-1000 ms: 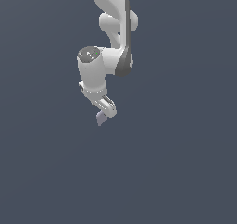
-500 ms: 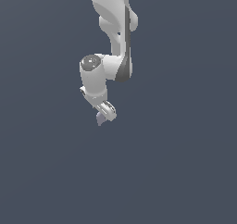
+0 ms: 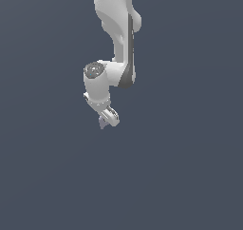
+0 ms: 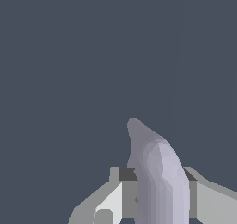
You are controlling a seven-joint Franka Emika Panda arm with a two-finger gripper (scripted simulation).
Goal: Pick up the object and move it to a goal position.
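The arm (image 3: 118, 43) hangs over a plain dark ground with no counter edge or corner in sight. Its gripper (image 3: 108, 119) is closed on the object (image 4: 157, 177), 1 finger (image 4: 109, 202) at each side. The lilac piece's long axis runs out past the fingertips, tip foremost; no goal marker shows

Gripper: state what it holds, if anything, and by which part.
The gripper holds the pale lilac-grey piece, clamped at its thicker end between the fingers; the pointed tip sticks out beyond them.
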